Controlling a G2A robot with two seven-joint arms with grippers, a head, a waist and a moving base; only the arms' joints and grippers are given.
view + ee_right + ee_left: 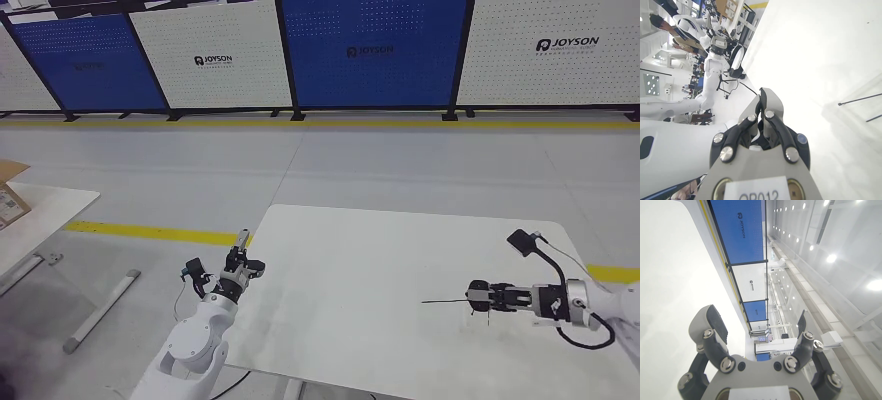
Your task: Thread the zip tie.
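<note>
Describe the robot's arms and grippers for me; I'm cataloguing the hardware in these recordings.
The left arm and right arm have smooth white shells. The left gripper and right gripper share one design: a grey metal body, black linkage bars, round silver bolts, and pale grey fingers with black ribbed pads. Each body carries a white label. Thin black cables loop around the right wrist.

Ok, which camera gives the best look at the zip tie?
Right wrist view: the zip tie lies on the table, apart from the shut right gripper, head and strap distinct. Top view: the zip tie is a thin black line ahead of that gripper. Left wrist view: the open left gripper, table and wall panels.
</note>
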